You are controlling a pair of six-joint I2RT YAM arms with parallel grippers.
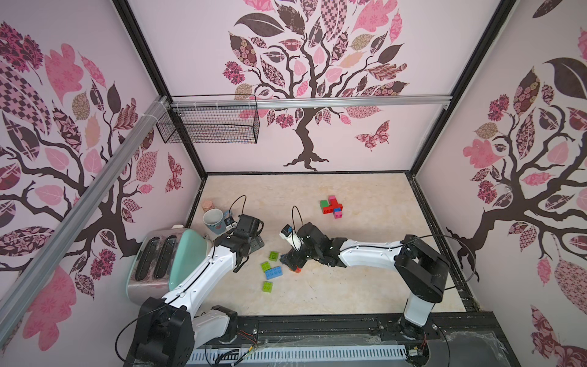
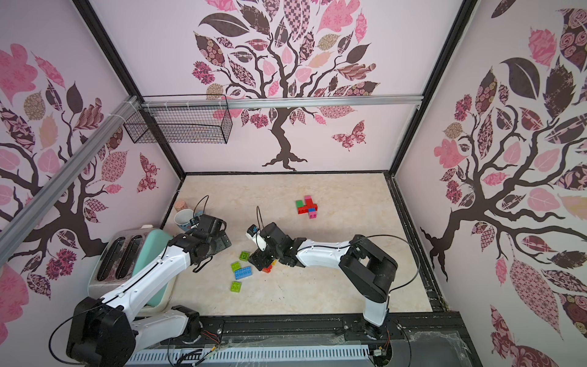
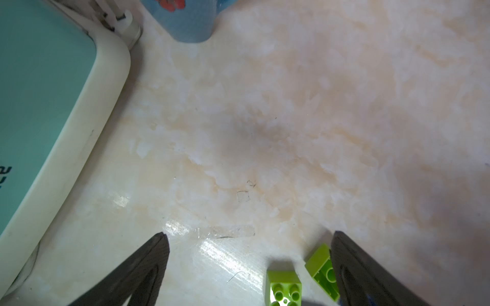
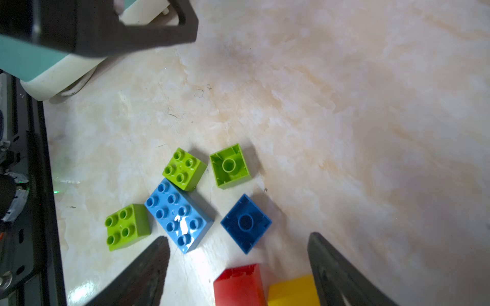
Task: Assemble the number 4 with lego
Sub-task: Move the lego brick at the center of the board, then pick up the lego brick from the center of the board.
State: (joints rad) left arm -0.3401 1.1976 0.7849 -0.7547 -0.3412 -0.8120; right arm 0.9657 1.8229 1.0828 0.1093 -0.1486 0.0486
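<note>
Loose lego lies mid-table: three lime squares, one [image 4: 230,166] upside down, a long light-blue brick [image 1: 273,272] [image 4: 179,214] and an upturned dark-blue square [image 4: 246,224]. My right gripper [image 1: 293,263] [image 4: 238,236] hangs open low over a red brick [image 4: 238,284] and a yellow brick [image 4: 293,290]. Both sit below its fingers. A joined cluster of green, pink, red and blue lego [image 1: 332,206] [image 2: 307,208] lies farther back. My left gripper [image 1: 249,254] [image 3: 249,233] is open and empty beside two lime bricks [image 3: 283,287].
A mint and steel toaster [image 1: 165,254] [image 3: 39,92] stands at the left edge. A blue mug [image 1: 213,220] [image 3: 189,21] and a pink cup [image 1: 208,205] sit behind it. A wire basket [image 1: 209,124] hangs on the back wall. My left finger [image 4: 132,29] shows in the right wrist view.
</note>
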